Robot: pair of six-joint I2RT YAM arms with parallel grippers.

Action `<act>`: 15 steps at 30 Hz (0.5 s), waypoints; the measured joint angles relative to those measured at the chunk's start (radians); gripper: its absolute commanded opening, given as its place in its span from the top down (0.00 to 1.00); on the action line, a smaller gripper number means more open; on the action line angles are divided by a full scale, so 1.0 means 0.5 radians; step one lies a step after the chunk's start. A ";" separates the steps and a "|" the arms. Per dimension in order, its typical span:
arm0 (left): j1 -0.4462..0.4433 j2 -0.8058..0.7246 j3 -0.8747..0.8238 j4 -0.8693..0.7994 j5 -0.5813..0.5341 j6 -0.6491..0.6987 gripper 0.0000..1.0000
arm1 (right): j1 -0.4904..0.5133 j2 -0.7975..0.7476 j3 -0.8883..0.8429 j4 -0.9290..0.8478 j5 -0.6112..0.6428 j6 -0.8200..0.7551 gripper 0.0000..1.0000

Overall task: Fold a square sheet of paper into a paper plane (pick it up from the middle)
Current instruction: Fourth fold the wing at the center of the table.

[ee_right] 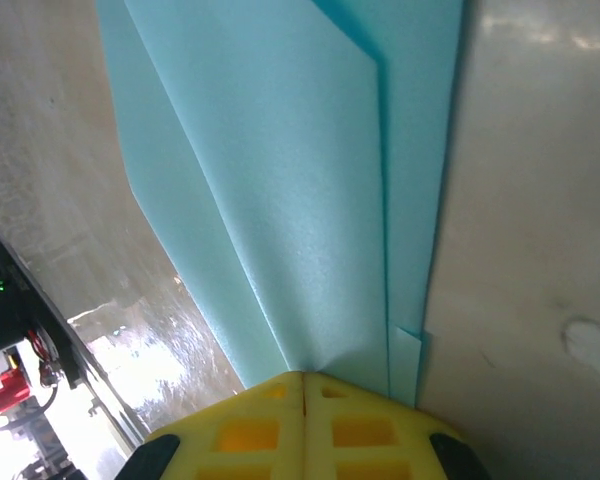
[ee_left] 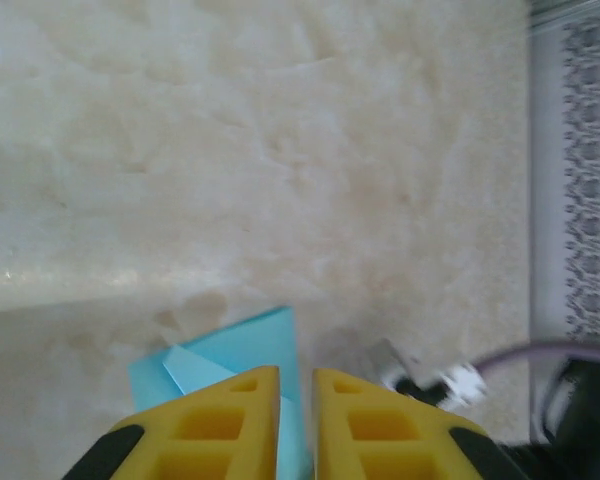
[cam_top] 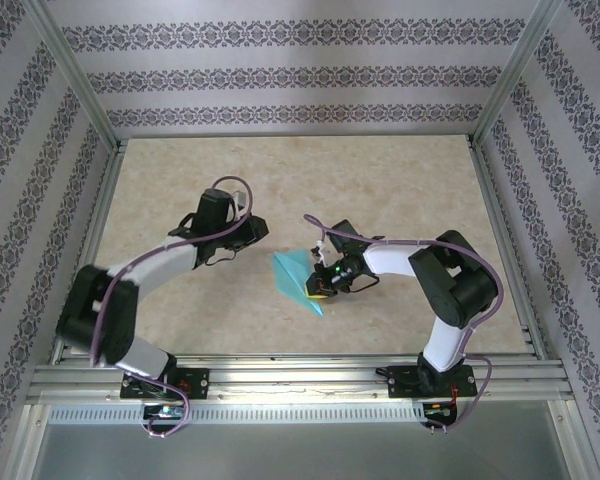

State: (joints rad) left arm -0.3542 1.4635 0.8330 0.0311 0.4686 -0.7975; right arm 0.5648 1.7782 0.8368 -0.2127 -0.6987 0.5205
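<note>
Paper plane (cam_top: 298, 280), a turquoise folded shape with a sharp tip pointing toward the near edge, lies low over the marbled beige bench (cam_top: 400, 180) about midway between the two arms, a little nearer the right one. The right end effector (cam_top: 322, 289) meets it from the right side, and in the right wrist view its yellow fingers (ee_right: 250, 430) are pressed together with no gap, pinching the plane's (ee_right: 300, 200) edge where the layers run into the seam at the right end effector (ee_right: 305, 375). From there the paper fans away in several overlapping layers with long straight creases, one small tab sticking out beside the right finger, and the bench (ee_right: 540, 250) lies just alongside. The left end effector (cam_top: 259, 231) hangs close to the plane's far, wider corner, apart from it in the top view. In the left wrist view the left end effector (ee_left: 296, 372) has its yellow fingers (ee_left: 220, 420) standing slightly apart, a narrow slit between them; the plane (ee_left: 242, 348) shows just beyond the tips and through the slit, and whether it touches them cannot be told. Bare bench (ee_left: 280, 150) stretches ahead to a patterned wall (ee_left: 590, 150).
</note>
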 measured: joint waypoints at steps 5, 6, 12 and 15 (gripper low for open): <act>-0.034 -0.426 -0.204 -0.059 -0.120 0.044 0.44 | 0.000 -0.061 -0.038 -0.065 0.057 -0.047 1.00; -0.034 -0.484 -0.228 -0.089 -0.138 0.065 0.40 | -0.001 -0.065 -0.038 -0.075 0.060 -0.058 1.00; -0.036 -0.768 -0.327 -0.241 -0.175 0.336 0.01 | -0.001 -0.069 -0.043 -0.086 0.057 -0.114 1.00; -0.034 -0.887 -0.399 -0.288 -0.299 0.372 0.01 | -0.001 -0.068 -0.037 -0.105 0.056 -0.139 1.00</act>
State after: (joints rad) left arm -0.3710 1.0203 0.6334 -0.1131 0.3191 -0.6117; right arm 0.5644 1.7443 0.8181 -0.2649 -0.6704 0.4511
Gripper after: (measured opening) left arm 0.993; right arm 0.049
